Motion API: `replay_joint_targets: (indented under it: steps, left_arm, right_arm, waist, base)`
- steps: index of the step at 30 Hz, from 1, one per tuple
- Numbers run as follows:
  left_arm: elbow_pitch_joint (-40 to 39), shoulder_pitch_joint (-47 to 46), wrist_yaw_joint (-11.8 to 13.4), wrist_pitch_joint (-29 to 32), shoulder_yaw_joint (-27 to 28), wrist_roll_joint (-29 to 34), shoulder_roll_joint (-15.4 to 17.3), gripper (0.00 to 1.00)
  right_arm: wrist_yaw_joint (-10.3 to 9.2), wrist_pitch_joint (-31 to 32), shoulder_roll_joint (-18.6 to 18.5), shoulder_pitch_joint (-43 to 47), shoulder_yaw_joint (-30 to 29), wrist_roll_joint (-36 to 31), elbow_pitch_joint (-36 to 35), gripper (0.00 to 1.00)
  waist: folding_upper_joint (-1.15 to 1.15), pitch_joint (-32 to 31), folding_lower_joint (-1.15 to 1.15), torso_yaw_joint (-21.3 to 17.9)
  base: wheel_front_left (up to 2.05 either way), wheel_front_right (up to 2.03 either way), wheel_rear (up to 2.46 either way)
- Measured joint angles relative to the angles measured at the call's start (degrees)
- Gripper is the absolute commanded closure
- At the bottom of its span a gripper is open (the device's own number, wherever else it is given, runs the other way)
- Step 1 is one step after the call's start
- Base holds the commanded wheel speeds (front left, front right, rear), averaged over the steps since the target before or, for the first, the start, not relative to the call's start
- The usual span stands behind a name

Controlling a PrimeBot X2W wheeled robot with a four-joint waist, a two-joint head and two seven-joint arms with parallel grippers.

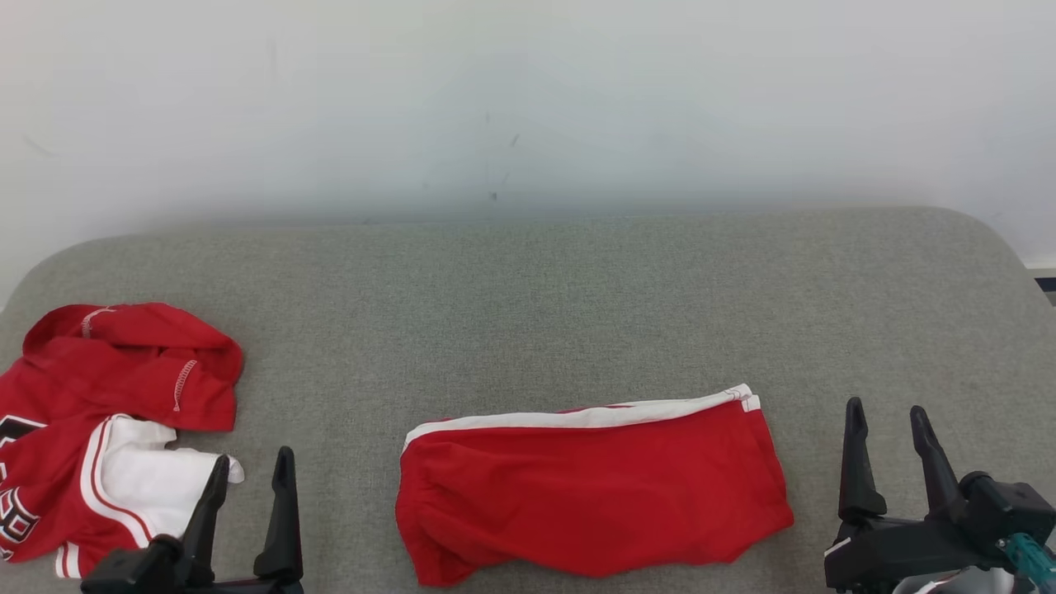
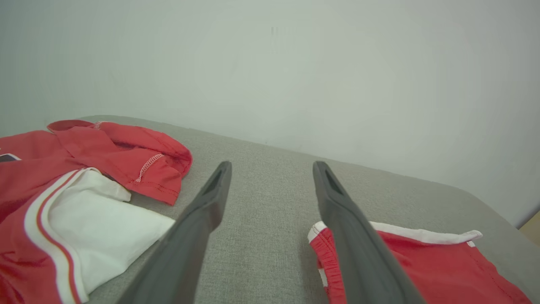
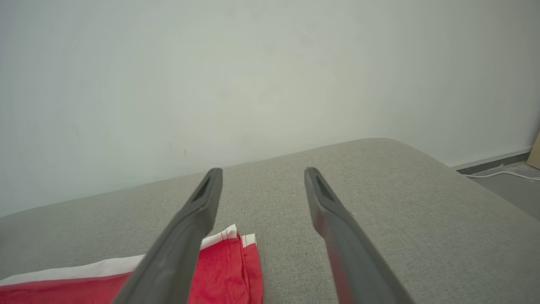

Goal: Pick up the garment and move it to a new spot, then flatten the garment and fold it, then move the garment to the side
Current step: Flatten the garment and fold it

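Folded red shorts with a white stripe, the garment (image 1: 590,487), lie flat at the front middle of the grey padded table (image 1: 528,297). Their waistband end shows in the left wrist view (image 2: 422,270) and their stripe corner in the right wrist view (image 3: 228,261). My left gripper (image 1: 252,466) stands open at the lower left, between the shorts and a red pile, holding nothing. My right gripper (image 1: 887,417) stands open at the lower right, just past the shorts' right edge, also with nothing in it. Both hover near the table's front edge.
A crumpled red and white jersey (image 1: 107,421) lies heaped at the table's left side, seen too as the jersey (image 2: 84,194) in the left wrist view. A pale wall (image 1: 528,99) runs behind the table. Floor with a white cable (image 3: 502,174) shows beyond the right end.
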Motion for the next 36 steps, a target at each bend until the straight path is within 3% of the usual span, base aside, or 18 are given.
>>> replay_joint_targets:
  steps: [18,24,36]
  left_arm:
    - [-1.9,1.2,-0.3,0.0,-1.0,5.8,1.0,0.0]
    - [-1.8,0.7,-0.6,0.0,-1.0,6.0,0.7,0.0]
    - [-0.9,0.5,-2.1,0.0,-1.5,6.4,-0.3,0.0]
  right_arm:
    - [-0.2,-0.8,0.2,-1.1,0.4,0.0,2.5,0.0]
    - [-0.29,5.5,-0.1,-2.7,2.0,-0.1,6.0,0.0]
    - [-0.69,26.3,-2.7,-9.4,2.6,-1.5,11.7,0.0]
  waist:
    - [0.0,2.2,0.0,0.0]
    - [0.0,2.6,0.0,0.6]
    - [0.0,2.6,0.0,1.8]
  base:
    - [0.0,0.0,0.0]
    - [0.0,0.0,0.0]
    - [0.0,0.0,0.0]
